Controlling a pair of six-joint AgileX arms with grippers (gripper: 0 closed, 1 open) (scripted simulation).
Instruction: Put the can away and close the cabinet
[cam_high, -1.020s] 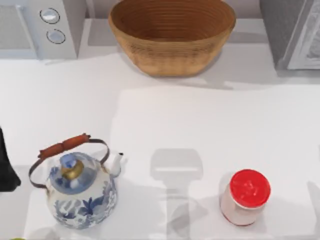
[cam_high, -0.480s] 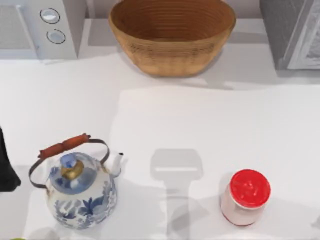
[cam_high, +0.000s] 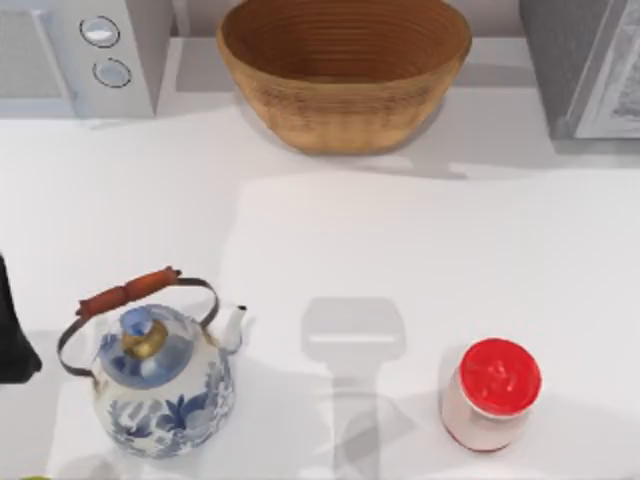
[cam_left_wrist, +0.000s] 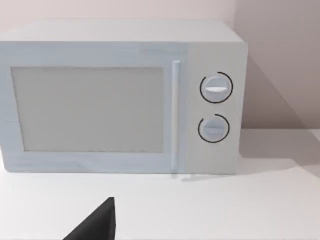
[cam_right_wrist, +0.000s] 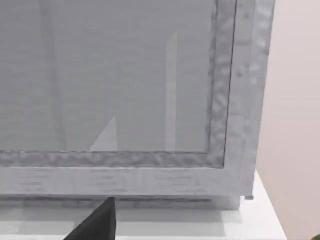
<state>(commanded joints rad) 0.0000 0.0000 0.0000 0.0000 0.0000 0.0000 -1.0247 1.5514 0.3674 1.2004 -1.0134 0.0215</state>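
Note:
The can (cam_high: 490, 393), white with a red lid, stands upright near the table's front right. The grey cabinet (cam_high: 585, 65) sits at the back right corner. Its framed front panel (cam_right_wrist: 115, 80) with a pale vertical handle (cam_right_wrist: 171, 90) is close in the right wrist view, and I cannot tell whether the door is ajar. A dark tip of my right gripper (cam_right_wrist: 97, 224) shows low before the cabinet. My left arm (cam_high: 12, 335) is a dark shape at the left edge, and a tip of its gripper (cam_left_wrist: 95, 226) shows in front of the microwave. Neither gripper is near the can.
A blue-and-white kettle (cam_high: 160, 375) with a wooden-grip handle stands front left. A wide woven basket (cam_high: 345, 65) sits at the back centre. A white microwave (cam_high: 80, 50) with two dials (cam_left_wrist: 216, 107) occupies the back left. Open tabletop (cam_high: 400, 240) lies between the can and the cabinet.
A faint shadow at the table's right edge beside the can has slid off the picture. The can, kettle and left arm have stayed put.

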